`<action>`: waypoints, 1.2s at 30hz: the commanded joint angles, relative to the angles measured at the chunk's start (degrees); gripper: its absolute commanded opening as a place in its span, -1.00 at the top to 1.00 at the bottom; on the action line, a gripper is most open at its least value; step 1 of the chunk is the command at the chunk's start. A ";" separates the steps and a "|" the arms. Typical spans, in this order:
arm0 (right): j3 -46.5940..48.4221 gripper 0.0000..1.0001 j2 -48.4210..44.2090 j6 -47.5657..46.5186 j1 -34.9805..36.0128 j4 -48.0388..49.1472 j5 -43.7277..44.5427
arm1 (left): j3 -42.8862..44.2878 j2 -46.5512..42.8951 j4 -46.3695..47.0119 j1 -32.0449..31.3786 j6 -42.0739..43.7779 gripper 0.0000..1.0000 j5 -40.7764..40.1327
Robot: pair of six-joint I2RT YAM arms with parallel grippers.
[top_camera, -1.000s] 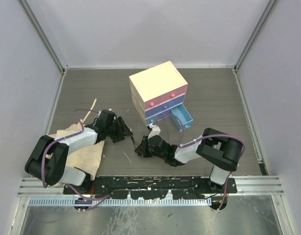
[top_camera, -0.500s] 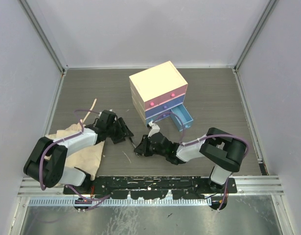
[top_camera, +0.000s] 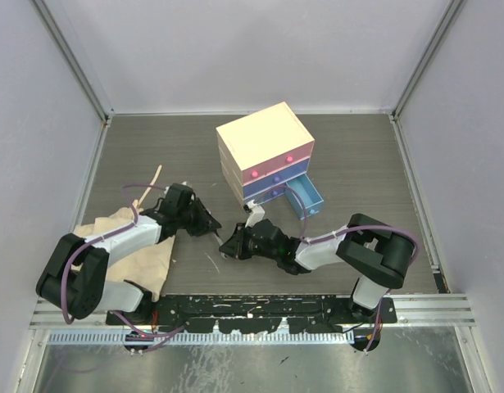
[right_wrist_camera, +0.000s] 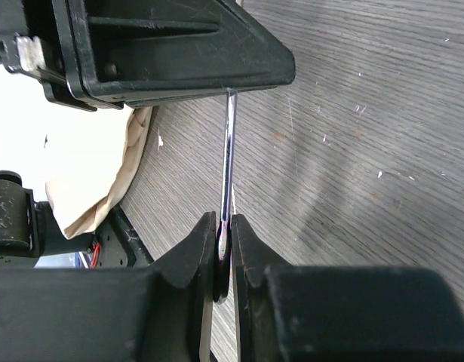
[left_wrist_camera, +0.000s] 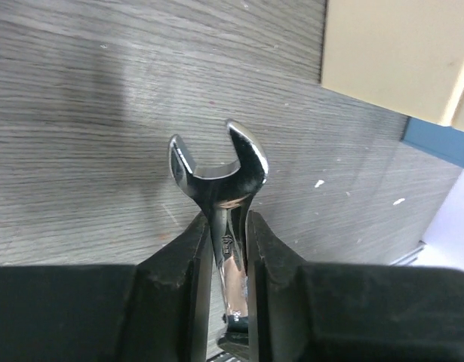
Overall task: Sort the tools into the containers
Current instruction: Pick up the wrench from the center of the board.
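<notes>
left gripper (left_wrist_camera: 228,222): clenched on wrench (left_wrist_camera: 220,181) shank, open head poking out
right gripper (right_wrist_camera: 222,230): grasping same wrench's other end
chest (top_camera: 264,143): 1 o'clock of wrench, blue drawer (top_camera: 305,196) open

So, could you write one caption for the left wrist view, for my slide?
Left claw closed on a silver wrench, open end forward, table beneath; cream chest at upper right.
</notes>
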 commanded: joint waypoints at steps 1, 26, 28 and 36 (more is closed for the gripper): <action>0.28 0.90 -4.19 -1.80 0.29 5.24 0.99 | 1.50 -2.25 1.36 -0.40 -0.41 0.80 1.04; 3.61 0.25 -7.43 -7.07 0.25 -6.11 2.99 | 5.93 -9.49 -5.72 -6.29 -1.74 1.00 -4.14; 3.36 0.25 -7.10 -6.84 0.25 -5.96 2.80 | 6.24 -9.46 -5.66 -6.27 -1.74 1.00 -3.91; 4.52 0.49 -5.58 -6.91 0.30 -3.78 -1.24 | 6.61 -9.33 -5.44 -6.28 -1.81 1.00 -3.97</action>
